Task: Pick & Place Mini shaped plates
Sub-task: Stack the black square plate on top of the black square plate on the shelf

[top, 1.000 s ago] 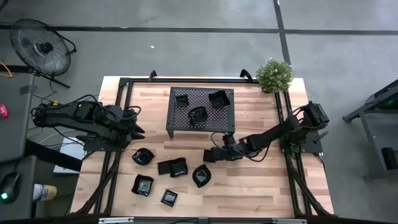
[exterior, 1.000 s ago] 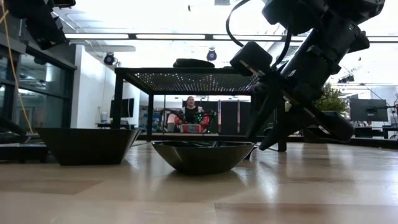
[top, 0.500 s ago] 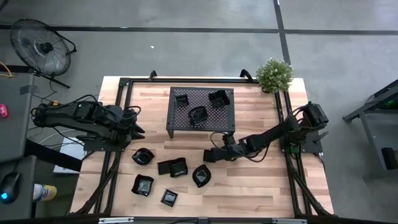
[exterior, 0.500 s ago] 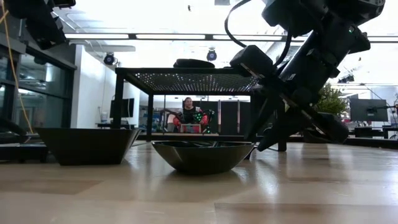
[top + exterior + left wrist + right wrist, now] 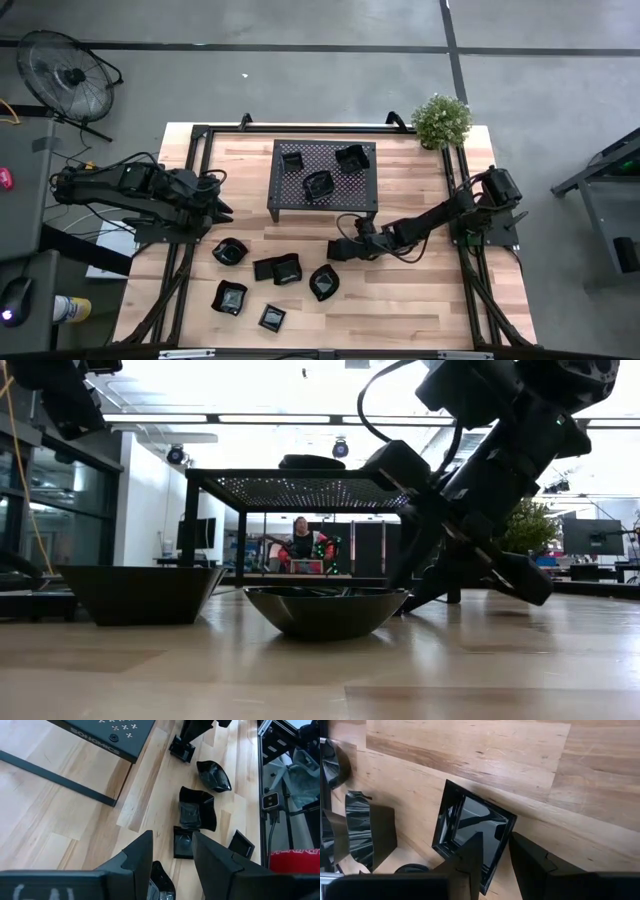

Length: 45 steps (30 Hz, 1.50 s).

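Note:
My right gripper (image 5: pixel 338 250) (image 5: pixel 496 840) is open, low over a small square black plate (image 5: pixel 470 827) (image 5: pixel 181 751) that lies flat on the table just in front of the mesh rack (image 5: pixel 280 200). One finger stands over the plate's hollow, the other outside its rim. Several more mini plates lie near the table's near-left part, among them a leaf-shaped one (image 5: pixel 323 283) and a square one (image 5: pixel 272 318). Three plates sit on top of the rack, one of them (image 5: pixel 318 185) near its front. My left gripper (image 5: pixel 222 205) (image 5: pixel 172 840) waits open at the table's left side. My right gripper straddles the square plate's rim (image 5: pixel 506 837), slanting down from the table's right, with one finger (image 5: pixel 476 847) over the inside and one (image 5: pixel 522 852) outside. The plate lies flat on the table. I cannot tell whether either finger touches it.
The black mesh rack stands on legs at the table's far middle. A potted plant (image 5: pixel 441 120) sits at the far right corner. In the low view a leaf-shaped plate (image 5: pixel 325 610) and a square one (image 5: pixel 140 595) lie close to the near edge. Bare wood lies right of the plates.
My right gripper has sunk a little and edged toward the table's left, closing in on the square plate. The plates have stayed where they were.

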Each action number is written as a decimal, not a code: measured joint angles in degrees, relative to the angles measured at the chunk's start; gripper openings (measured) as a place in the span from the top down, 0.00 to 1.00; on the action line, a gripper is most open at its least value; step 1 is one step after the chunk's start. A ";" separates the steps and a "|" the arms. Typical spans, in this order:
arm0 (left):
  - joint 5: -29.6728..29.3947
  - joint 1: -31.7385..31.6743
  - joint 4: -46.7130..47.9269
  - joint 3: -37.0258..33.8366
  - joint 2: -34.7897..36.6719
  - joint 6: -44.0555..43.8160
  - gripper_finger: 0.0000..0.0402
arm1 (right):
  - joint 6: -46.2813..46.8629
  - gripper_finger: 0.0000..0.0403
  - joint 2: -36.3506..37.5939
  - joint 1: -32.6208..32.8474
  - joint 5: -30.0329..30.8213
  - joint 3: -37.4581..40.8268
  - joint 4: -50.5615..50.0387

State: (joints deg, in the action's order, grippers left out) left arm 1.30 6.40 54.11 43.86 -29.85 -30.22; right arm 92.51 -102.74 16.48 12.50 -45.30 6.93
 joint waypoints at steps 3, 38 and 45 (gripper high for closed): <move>0.02 0.01 0.00 0.00 0.00 0.00 0.66 | 0.00 0.81 -0.02 0.04 -0.05 0.00 -0.06; 0.41 0.01 -0.83 0.00 -0.02 1.29 0.66 | -1.55 0.99 0.02 0.04 -3.53 0.09 12.14; 1.16 0.01 -2.31 0.00 -0.02 1.27 0.66 | -4.05 0.99 3.61 0.06 -3.05 0.09 12.55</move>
State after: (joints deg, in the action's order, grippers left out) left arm 2.46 6.42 51.80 43.86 -29.87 -28.95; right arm 88.45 -99.13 16.53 9.45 -45.21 19.48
